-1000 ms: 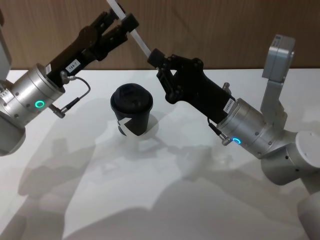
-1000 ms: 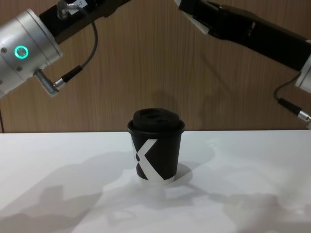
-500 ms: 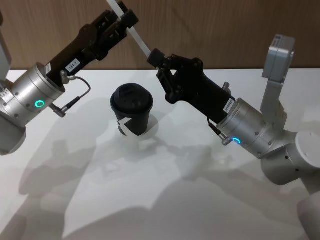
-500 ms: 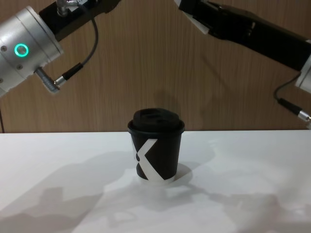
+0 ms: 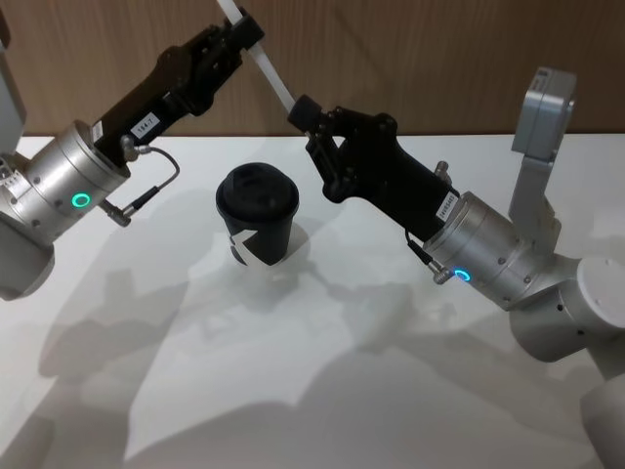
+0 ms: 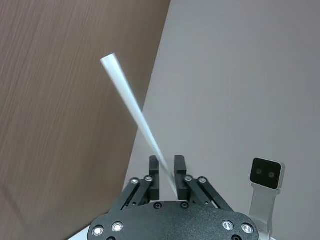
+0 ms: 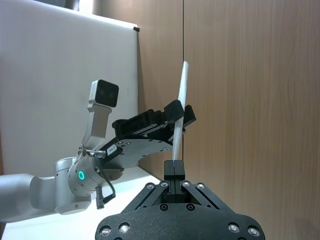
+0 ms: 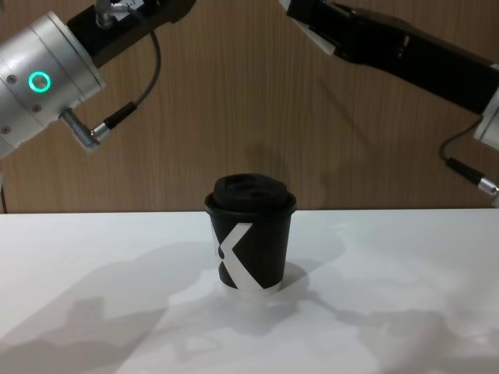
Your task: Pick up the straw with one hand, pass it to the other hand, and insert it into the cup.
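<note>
Straw [image 5: 272, 76], thin, white and see-through, hangs slanted high in the air above the cup [image 5: 258, 217]. The right gripper [image 5: 301, 109] pinches its lower end, jaws closed tight on it. The left gripper [image 5: 242, 27] is at its upper part, jaws a little apart with the straw running between them. The round black paper cup has a domed plastic lid and stands on the smooth white counter [image 5: 293, 381]

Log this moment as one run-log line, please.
stage: handover | right claw: shut on straw lower end | left claw: open, straddling straw higher up | cup: upright, lidded, no straw in it
</note>
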### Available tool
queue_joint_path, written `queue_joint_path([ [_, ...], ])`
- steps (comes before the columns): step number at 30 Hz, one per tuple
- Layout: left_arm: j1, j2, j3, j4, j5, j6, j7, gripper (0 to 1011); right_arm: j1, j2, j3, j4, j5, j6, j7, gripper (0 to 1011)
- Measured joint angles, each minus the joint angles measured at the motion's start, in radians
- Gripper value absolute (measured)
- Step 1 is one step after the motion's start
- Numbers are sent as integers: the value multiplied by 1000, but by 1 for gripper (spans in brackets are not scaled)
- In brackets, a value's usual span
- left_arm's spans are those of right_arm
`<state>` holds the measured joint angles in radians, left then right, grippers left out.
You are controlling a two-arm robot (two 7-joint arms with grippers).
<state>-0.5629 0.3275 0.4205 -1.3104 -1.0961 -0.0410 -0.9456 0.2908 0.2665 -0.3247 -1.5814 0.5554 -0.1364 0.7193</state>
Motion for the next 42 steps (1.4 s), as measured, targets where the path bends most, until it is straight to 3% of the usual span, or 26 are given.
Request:
queue_joint_path([
  [6, -2, 1, 5, 4, -3, -4, 2, 105, 0, 0, 0, 0, 0, 0, 0, 0],
  [17, -6, 5, 15, 5, -6, -7, 15, 40, 0, 0, 0, 0, 0, 0, 0, 36],
  [34, -8, 13, 28, 0, -5, -22, 47, 0, 0, 0, 0, 0, 0, 0, 0, 531],
  [35, -7, 14, 30, -3, 3, -27, 58, 0, 0, 0, 0, 0, 0, 0, 0, 612],
  [42, -4, 28, 44, -24, 61, -49, 122, 1, 0, 0, 0, 0, 0, 0, 0, 787],
])
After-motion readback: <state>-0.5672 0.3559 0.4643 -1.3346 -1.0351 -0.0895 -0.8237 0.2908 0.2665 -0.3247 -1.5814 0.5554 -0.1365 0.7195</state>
